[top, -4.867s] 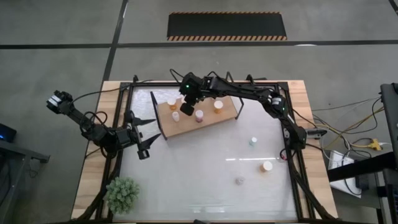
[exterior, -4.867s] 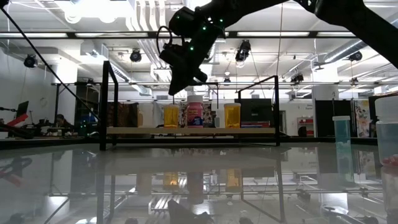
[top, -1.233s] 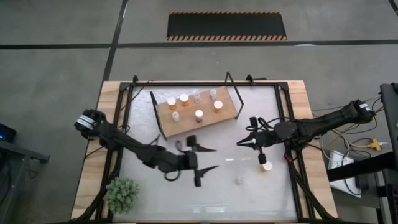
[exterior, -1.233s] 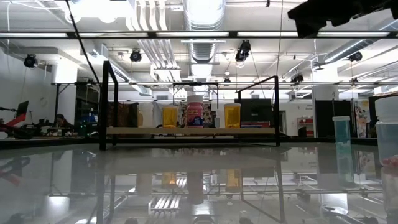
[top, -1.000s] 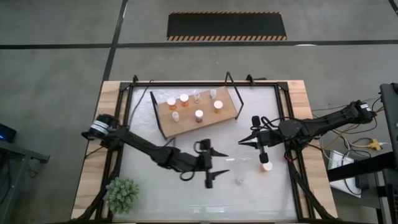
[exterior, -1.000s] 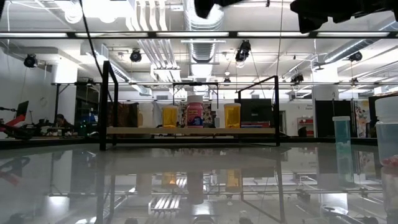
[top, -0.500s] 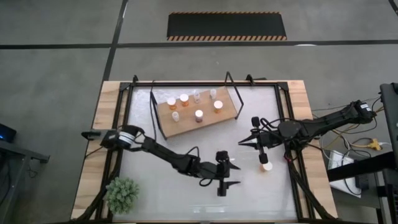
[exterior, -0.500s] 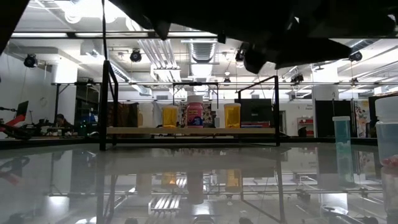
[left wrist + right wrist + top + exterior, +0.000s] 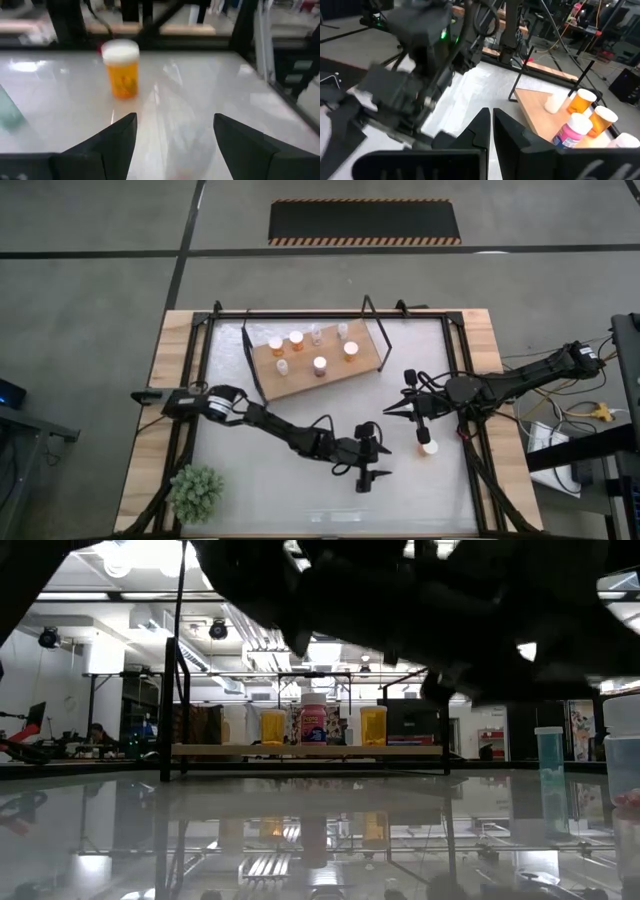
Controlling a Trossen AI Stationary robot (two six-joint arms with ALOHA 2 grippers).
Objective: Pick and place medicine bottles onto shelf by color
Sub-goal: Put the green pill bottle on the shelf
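Medicine bottles are split between two places: seven stand on the shelf (image 9: 318, 362), the light-brown wooden board with black wire end frames at the far middle of the surface (image 9: 240, 490), and the rest sit loose on the glossy top. On the shelf, from above, I count three orange bottles (image 9: 297, 340), three small whitish ones (image 9: 317, 333) and a pink bottle (image 9: 320, 366) (the low view shows the pink bottle between two orange ones, all upright).

Off the shelf, a loose orange bottle (image 9: 430, 447) with a white cap stands upright on the surface near the right edge; it also shows in the left wrist view (image 9: 121, 69). A clear bottle shows faintly just in front of the left hand's fingers in that wrist view, too blurred to describe further.

Left hand (image 9: 366, 462) reaches far across the surface to the near middle, its two fingers spread wide and grasping nothing, with the loose orange bottle ahead of it and apart from it. Right hand (image 9: 400, 408) hovers just right of the shelf and close to the loose orange bottle, fingers clenched together and empty; its wrist view looks across at the shelf and the left arm.

A small green plant (image 9: 195, 492) sits at the near left corner.
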